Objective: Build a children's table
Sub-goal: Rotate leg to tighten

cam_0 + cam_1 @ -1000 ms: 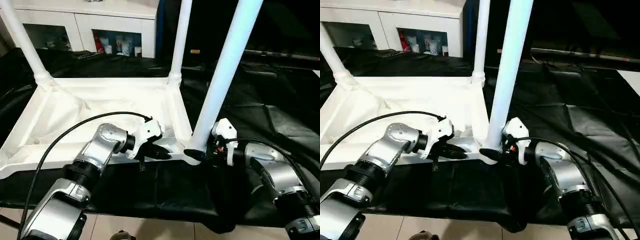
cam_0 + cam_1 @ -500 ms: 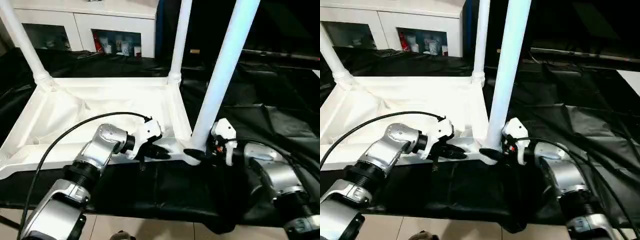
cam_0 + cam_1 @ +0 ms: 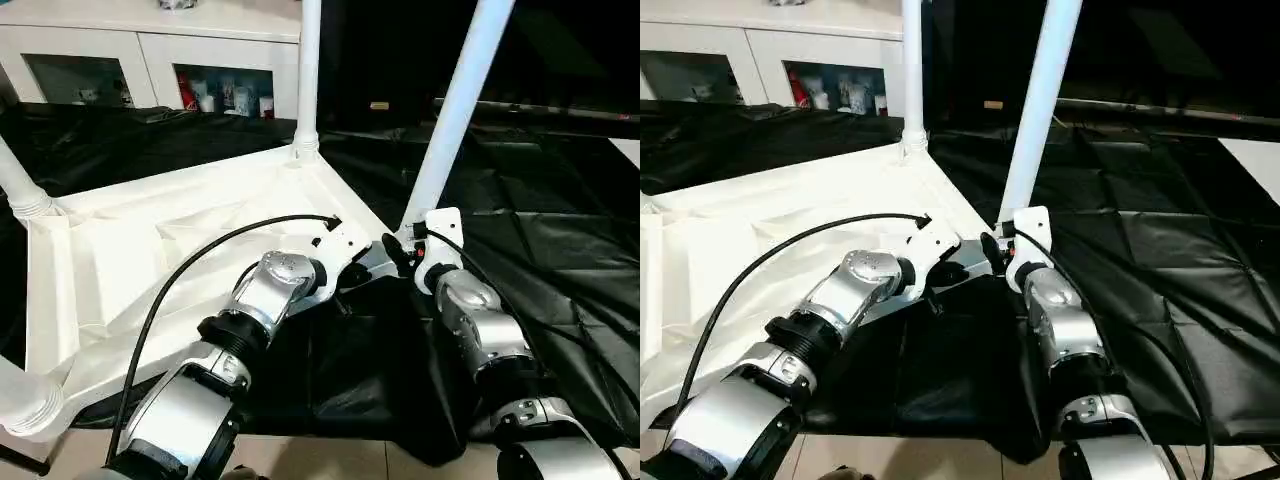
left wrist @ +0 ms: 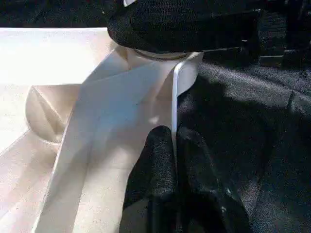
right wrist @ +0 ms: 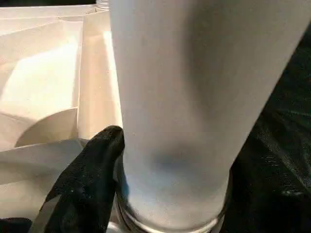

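The children's table lies upside down on black cloth, its white top (image 3: 150,250) turned at an angle to me. Legs stand up from its corners: one at the far corner (image 3: 306,70), one at the left (image 3: 18,185), one at the near left (image 3: 22,400). My left gripper (image 3: 350,275) is shut on the top's thin rim (image 4: 173,97), with both black fingers (image 4: 155,165) pinching it. Around the base of the near-right leg (image 3: 455,120) my right gripper (image 3: 402,250) is closed, one finger (image 5: 92,165) pressed to the tube (image 5: 180,97).
Black cloth (image 3: 560,250) covers the work surface to the right and behind. A white cabinet (image 3: 150,50) with small items inside stands at the back. A black cable (image 3: 200,270) arcs over my left forearm. Tiled floor (image 3: 330,460) shows at the near edge.
The table top has swung round: the corner held by both grippers has moved away from me and my arms have stretched forward with it. Both grips look unchanged.
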